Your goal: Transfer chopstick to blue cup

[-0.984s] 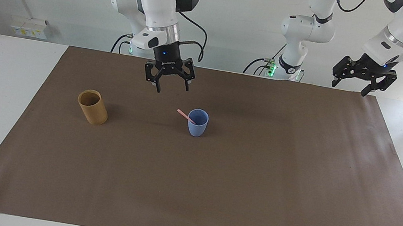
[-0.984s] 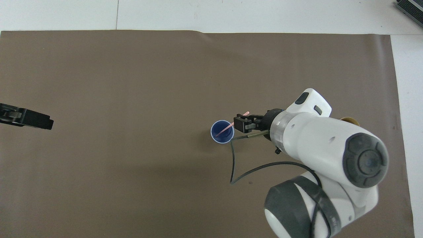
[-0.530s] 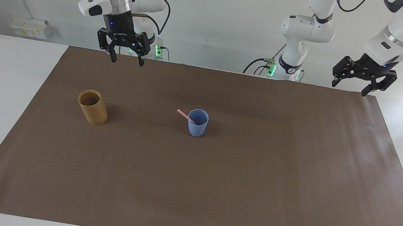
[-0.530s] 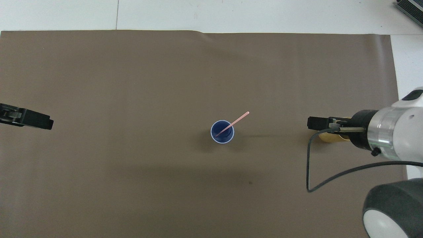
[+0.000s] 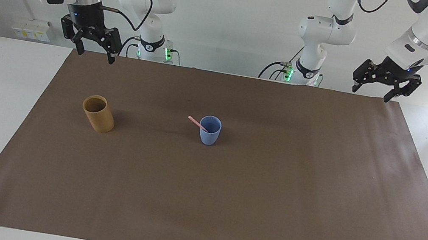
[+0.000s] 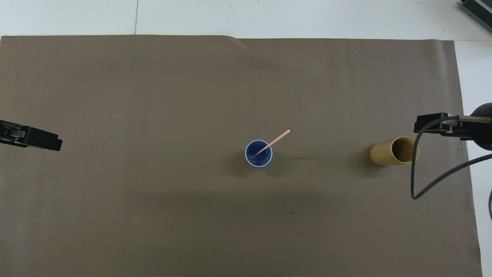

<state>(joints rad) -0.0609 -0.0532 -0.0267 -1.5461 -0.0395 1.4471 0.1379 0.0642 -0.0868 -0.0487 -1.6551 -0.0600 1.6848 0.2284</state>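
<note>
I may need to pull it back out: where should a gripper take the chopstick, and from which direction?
Probably the chopstick's free upper end, which leans out over the rim of the blue cup toward the right arm's end. Come from above, fingers closing across the thin shaft; its lower end sits inside the cup.

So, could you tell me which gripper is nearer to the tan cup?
The right. The right gripper hangs open, up over the mat's edge by the tan cup; the left gripper waits open at the other end of the table.
</note>
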